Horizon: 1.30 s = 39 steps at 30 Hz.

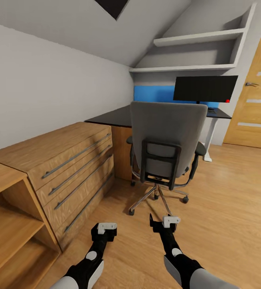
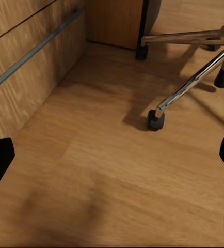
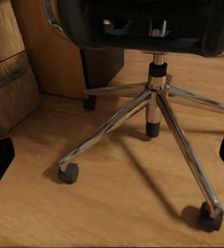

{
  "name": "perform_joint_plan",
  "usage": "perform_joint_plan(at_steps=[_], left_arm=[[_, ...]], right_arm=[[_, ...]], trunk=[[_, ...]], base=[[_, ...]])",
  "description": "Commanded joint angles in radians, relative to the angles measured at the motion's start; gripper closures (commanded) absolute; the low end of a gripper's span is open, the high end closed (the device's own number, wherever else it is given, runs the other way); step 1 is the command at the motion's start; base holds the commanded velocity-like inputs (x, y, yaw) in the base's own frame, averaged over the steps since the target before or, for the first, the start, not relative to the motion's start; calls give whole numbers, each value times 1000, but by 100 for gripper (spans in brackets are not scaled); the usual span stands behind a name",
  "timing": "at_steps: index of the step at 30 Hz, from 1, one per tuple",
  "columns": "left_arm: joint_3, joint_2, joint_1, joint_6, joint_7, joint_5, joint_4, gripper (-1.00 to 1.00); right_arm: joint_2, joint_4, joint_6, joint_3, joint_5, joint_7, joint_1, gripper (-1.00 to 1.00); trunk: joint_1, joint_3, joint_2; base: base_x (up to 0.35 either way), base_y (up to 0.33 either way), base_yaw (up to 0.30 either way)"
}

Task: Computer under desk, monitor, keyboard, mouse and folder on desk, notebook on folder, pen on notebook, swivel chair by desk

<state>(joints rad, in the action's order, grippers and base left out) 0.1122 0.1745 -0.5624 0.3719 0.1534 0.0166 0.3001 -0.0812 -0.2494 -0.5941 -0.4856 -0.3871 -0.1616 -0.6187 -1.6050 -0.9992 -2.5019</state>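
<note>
Swivel chair (image 1: 168, 148) before desk (image 1: 118, 116); monitor (image 1: 205, 88) on desk; wooden chest (image 1: 66, 160) left of chair.

The head camera looks forward and down from behind the swivel chair (image 1: 166, 148) toward the monitor (image 1: 205, 88). Both wrist cameras sit low, near the wooden floor (image 2: 117, 175), facing the chair's chrome base (image 3: 158, 111), which all three views share.

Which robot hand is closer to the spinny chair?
Right. The right gripper hangs just behind the swivel chair and its chrome base; the left gripper sits farther off, toward the wooden drawers.
</note>
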Motion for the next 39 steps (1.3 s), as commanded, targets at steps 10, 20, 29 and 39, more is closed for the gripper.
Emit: perform_joint_plan(at_steps=[10, 20, 29, 39], left_arm=[[4, 0, -1, 4, 11, 2, -1, -100], [4, 0, -1, 4, 10, 2, -1, -100], [4, 0, -1, 4, 9, 3, -1, -100], [4, 0, -1, 4, 9, 3, -1, -100]], right_arm=[[1, 1, -4, -7, -4, -71, -1, -100], [1, 1, -4, -5, -4, -74, -1, -100], [2, 1, -5, -5, -4, -75, -1, -100], [3, 3, -20, -5, -4, -75, -1, -100]], trunk=[[0, -1, 0], [0, -1, 0], [0, -1, 0], [0, -1, 0]], base=[[-28, 31, -289], [-1, 32, -291], [99, 257, -291], [238, 253, -292]])
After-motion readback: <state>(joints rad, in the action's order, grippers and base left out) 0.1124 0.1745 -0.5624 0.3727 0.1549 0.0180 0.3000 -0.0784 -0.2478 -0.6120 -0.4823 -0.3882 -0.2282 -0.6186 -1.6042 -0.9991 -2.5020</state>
